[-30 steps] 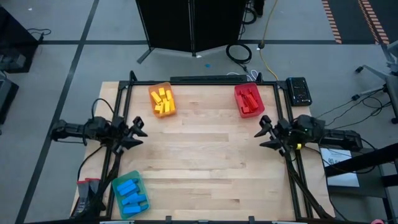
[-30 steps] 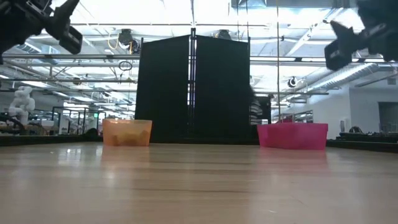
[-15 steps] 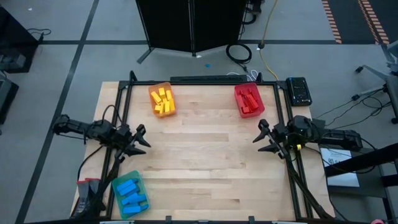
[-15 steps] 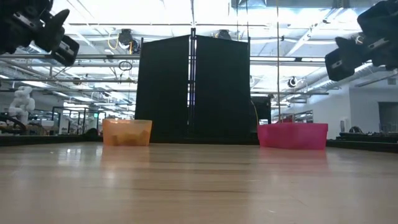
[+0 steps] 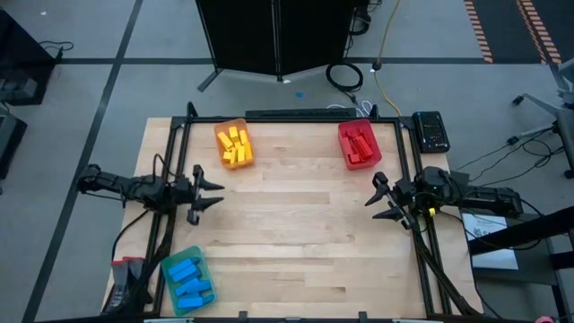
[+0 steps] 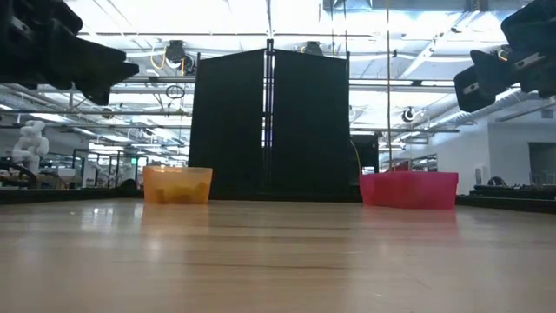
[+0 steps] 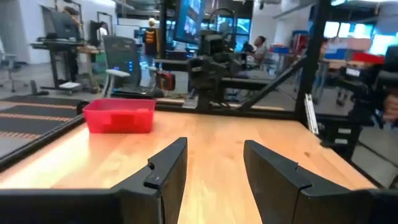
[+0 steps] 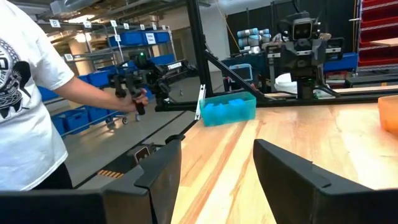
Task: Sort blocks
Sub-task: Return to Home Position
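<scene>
The blocks lie sorted in three trays. Yellow blocks fill the orange tray (image 5: 234, 144) at the far left, red blocks fill the red tray (image 5: 359, 144) at the far right, and blue blocks fill the green tray (image 5: 188, 279) at the near left corner. My left gripper (image 5: 213, 195) hovers open at the table's left edge, pointing level across the table. My right gripper (image 5: 371, 191) hovers open at the right edge, facing it. Neither has anything between its fingers. The left wrist view shows the red tray (image 7: 119, 116). The right wrist view shows the green tray (image 8: 229, 107).
A dark frame (image 5: 305, 115) runs around the table's edges. A black device (image 5: 430, 131) lies beyond the far right corner. A person in a white shirt (image 8: 28, 93) stands beyond the table's near side. Bare wood (image 5: 296, 224) lies between the two grippers.
My left gripper has swung about at the table's left edge, rolled and sunk a little. Its fingers now point level toward the right edge. My right gripper has tipped down slightly to level. No tray or block has moved.
</scene>
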Action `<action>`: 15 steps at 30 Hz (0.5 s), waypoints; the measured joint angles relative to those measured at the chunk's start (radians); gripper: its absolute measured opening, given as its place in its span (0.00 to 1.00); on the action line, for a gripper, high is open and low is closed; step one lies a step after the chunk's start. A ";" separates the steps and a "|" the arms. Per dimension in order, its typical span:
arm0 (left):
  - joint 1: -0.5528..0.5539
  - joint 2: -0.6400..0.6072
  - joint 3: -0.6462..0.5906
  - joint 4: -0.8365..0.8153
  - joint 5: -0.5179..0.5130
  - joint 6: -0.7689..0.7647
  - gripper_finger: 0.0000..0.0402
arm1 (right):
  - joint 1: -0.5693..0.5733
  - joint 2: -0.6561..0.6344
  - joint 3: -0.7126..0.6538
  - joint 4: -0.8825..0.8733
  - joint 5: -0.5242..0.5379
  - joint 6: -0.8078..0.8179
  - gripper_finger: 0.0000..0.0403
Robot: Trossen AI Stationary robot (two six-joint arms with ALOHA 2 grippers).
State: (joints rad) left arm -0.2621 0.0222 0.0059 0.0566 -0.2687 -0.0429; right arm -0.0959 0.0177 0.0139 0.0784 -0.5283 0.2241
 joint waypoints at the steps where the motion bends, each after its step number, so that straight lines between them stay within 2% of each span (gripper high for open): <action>1: 0.000 0.001 0.000 -0.001 0.005 0.010 0.41 | 0.000 0.000 0.000 0.000 0.000 0.000 0.49; 5: 0.000 0.004 0.000 -0.008 0.055 0.015 0.41 | 0.000 0.000 0.000 0.000 0.002 0.000 0.49; 15: 0.000 0.004 0.000 -0.009 0.056 0.026 0.41 | 0.000 0.000 0.000 0.000 0.002 0.000 0.49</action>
State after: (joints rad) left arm -0.2623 0.0257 0.0055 0.0479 -0.2127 -0.0174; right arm -0.0959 0.0177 0.0143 0.0784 -0.5259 0.2237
